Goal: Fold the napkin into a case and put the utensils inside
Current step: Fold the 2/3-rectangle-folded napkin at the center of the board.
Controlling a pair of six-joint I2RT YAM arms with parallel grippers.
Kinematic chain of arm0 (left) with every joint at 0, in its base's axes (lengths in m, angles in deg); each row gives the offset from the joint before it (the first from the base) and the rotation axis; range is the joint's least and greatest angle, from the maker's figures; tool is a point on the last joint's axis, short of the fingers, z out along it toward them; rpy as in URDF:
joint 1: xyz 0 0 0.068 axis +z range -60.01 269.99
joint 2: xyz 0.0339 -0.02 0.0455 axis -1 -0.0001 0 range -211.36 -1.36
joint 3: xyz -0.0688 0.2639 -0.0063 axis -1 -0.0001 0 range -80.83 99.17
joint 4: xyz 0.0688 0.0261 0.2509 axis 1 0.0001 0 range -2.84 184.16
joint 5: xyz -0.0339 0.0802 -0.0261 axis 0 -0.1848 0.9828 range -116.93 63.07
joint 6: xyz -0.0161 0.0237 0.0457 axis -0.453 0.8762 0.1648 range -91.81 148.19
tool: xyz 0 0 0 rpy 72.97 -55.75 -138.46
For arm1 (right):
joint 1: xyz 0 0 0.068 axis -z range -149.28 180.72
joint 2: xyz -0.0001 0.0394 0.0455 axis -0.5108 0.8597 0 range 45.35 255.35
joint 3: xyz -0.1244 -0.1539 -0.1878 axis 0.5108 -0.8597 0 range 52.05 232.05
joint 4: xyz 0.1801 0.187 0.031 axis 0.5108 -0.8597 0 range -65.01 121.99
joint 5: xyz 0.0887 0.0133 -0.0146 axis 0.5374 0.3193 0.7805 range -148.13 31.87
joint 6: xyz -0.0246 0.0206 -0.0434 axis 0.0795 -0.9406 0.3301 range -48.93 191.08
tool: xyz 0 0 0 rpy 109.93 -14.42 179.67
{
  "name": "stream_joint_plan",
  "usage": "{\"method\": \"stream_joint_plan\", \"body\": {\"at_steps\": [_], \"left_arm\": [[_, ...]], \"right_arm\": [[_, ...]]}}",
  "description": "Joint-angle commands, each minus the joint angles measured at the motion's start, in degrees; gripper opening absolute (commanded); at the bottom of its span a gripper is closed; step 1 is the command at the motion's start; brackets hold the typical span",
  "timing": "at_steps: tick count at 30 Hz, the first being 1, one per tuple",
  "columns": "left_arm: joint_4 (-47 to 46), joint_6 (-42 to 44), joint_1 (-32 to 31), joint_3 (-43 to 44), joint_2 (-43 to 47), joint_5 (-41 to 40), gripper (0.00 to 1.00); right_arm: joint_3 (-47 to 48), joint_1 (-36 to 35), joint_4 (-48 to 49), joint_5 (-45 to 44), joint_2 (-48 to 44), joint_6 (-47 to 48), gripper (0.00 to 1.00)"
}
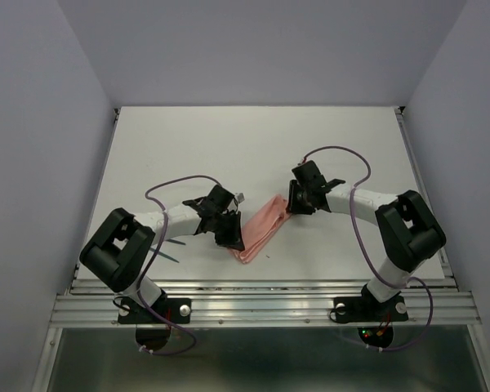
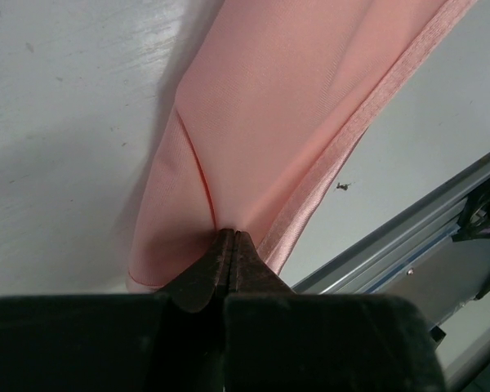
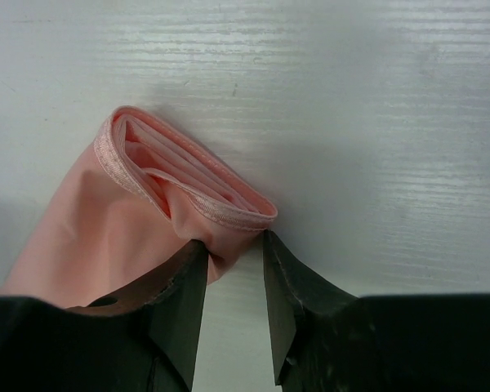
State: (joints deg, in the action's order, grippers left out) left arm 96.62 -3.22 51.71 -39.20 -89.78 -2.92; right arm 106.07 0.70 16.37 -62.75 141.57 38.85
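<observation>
Napkin (image 1: 260, 229), folded into a narrow, layered salmon-pink strip, lies on the white table (image 1: 229, 147), stretched between the two pincers. Left gripper (image 1: 229, 235) is clamped tight on the strip's near end. In its wrist view the fingertips (image 2: 219, 255) meet with a pinch of cloth between them, and the fabric fans away ahead of the pincer, a hemmed edge running along its right side. Right gripper (image 3: 233, 245) sits at the strip's far end with its jaws apart. The layered, hemmed end of the cloth lies just ahead of its tips, and one corner dips into the gap against one finger while bare table shows beside the other. Thin teal utensils (image 1: 171, 255) lie behind the left pincer beside that arm, apart from the cloth.
</observation>
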Motion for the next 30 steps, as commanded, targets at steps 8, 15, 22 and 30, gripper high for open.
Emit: {"method": "stream_joint_plan", "body": {"at_steps": [8, 15, 22, 30], "left_arm": [[5.13, 2.24, -1.09, 11.95, 3.43, 0.17, 0.0], [4.17, 3.03, -0.92, 26.65, -6.04, -1.51, 0.0], [1.88, 2.33, -0.92, 37.38, -19.14, -3.1, 0.0], [2.94, 3.38, -1.0, 40.64, -24.07, -1.86, 0.0]], "right_arm": [[2.14, 0.23, 2.35, 2.69, -5.25, 5.86, 0.43], [2.58, 0.23, 0.06, 2.78, -8.07, 5.78, 0.51], [3.99, 0.23, 0.06, 3.04, -5.61, 3.58, 0.43], [4.69, -0.82, -0.29, 3.57, -3.86, 3.58, 0.42]]}}
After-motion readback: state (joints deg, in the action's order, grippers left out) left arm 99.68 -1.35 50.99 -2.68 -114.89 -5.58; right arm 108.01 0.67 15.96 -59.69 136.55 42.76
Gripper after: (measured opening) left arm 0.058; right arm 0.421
